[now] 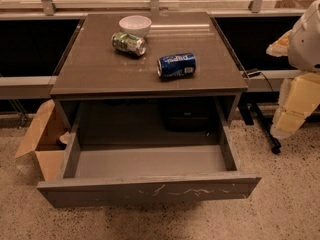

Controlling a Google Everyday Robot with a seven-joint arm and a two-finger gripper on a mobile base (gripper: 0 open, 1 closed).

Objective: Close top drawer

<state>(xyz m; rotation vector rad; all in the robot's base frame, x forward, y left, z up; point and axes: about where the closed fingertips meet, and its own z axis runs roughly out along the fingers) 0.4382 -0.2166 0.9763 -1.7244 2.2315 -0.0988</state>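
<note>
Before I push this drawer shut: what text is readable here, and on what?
Blue drink can on its side: white lettering, too blurred to read.
Green metal can beside white bowl: label unreadable.
Grey top drawer front: pale scratches only, no text.
Gripper, right edge beside the grey cabinet: no text visible.

Grey worktop [100,71]: white bowl [135,24], green can [129,43] just beside it, blue can [176,65]; 2 cans lie sideways. Pincer [295,106] right of worktop.
</note>
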